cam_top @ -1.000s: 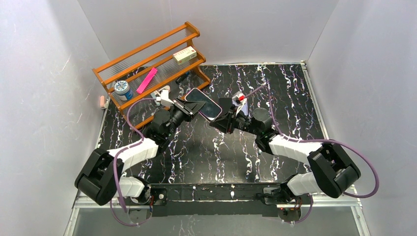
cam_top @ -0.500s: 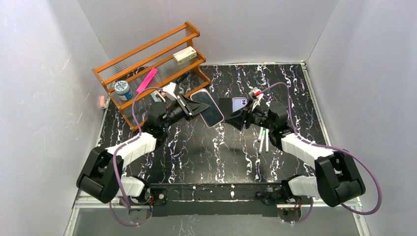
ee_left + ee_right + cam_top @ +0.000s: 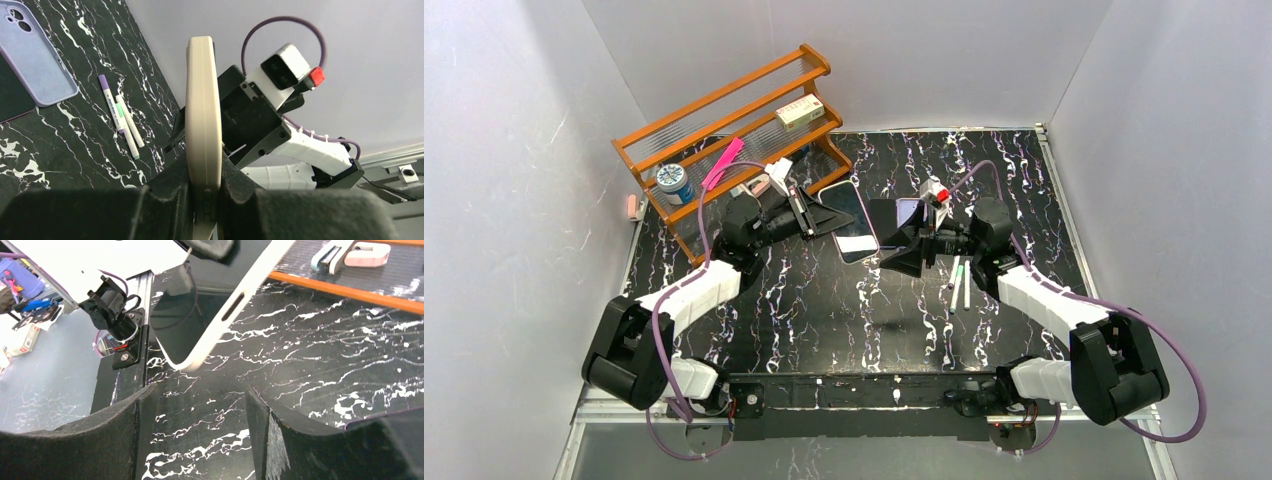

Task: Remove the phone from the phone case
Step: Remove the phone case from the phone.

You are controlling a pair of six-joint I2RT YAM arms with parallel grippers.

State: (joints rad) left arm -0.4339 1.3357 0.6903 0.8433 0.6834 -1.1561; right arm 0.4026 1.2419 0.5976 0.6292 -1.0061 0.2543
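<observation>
Near the centre of the top view, the left gripper (image 3: 814, 213) is clamped on the phone (image 3: 856, 228), tilted above the table (image 3: 824, 320); the right gripper (image 3: 902, 252) stands apart, empty; the lavender phone case (image 3: 910, 208) lies flat just above it.

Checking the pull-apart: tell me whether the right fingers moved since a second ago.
Yes. The right fingers drew back rightward, away from the orange rack.

Pale grey walls (image 3: 514, 150) are enclosing a black, white-veined marble-patterned table (image 3: 1014, 170) on three sides; an orange wooden rack (image 3: 754, 112) is standing at ten o'clock under soft, even light.
</observation>
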